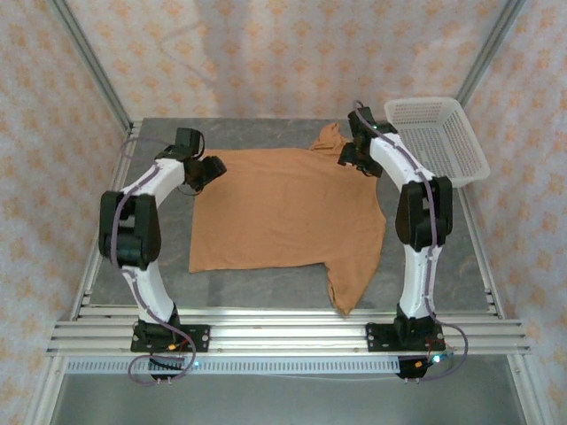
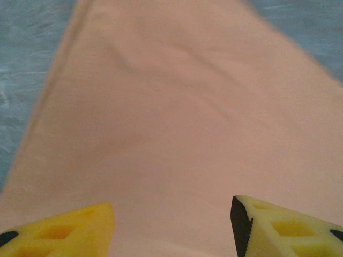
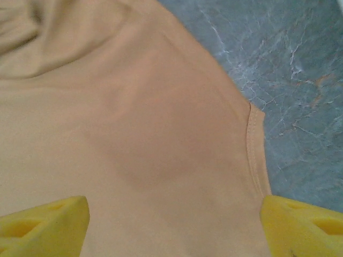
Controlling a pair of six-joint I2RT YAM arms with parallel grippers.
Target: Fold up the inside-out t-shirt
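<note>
Top external shows us the inside-out t-shirt [image 1: 288, 208] lying flat (for folding, we think); left gripper [image 2: 171, 219] and right gripper [image 3: 174, 219] hover unclenched, empty, over its far corners

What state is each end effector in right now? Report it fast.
Left end effector: open, holding nothing, above the t-shirt.
Right end effector: open, holding nothing, above the t-shirt's edge.
</note>
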